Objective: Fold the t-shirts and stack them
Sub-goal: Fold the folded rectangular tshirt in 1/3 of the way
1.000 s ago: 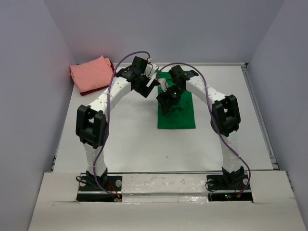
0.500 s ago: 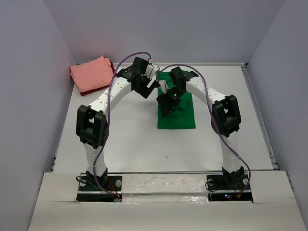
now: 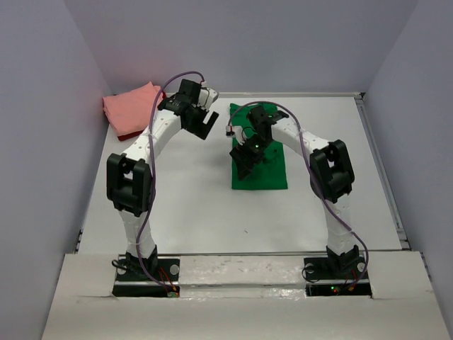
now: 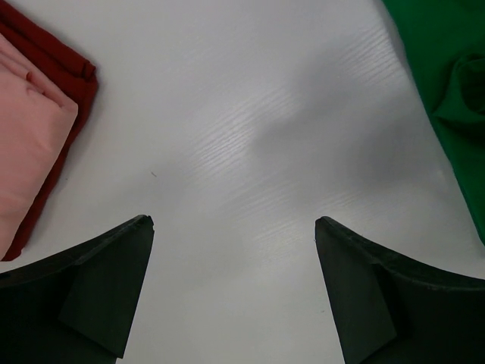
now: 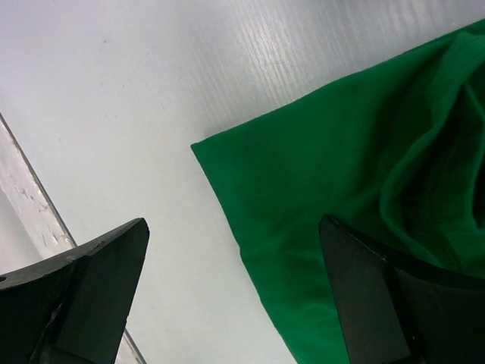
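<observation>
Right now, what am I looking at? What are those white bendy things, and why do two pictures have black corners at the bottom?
Those are two robot arms bolted to a white table. The big picture comes from a camera above and behind them. The other two come from small cameras on each wrist, and the black corners are that arm's own fingers. The left gripper and the right gripper are both open and hold nothing. A green t-shirt lies on the table as a long rectangle, below the right gripper. In the far left corner, a folded pink t-shirt sits on a dark red t-shirt.
</observation>
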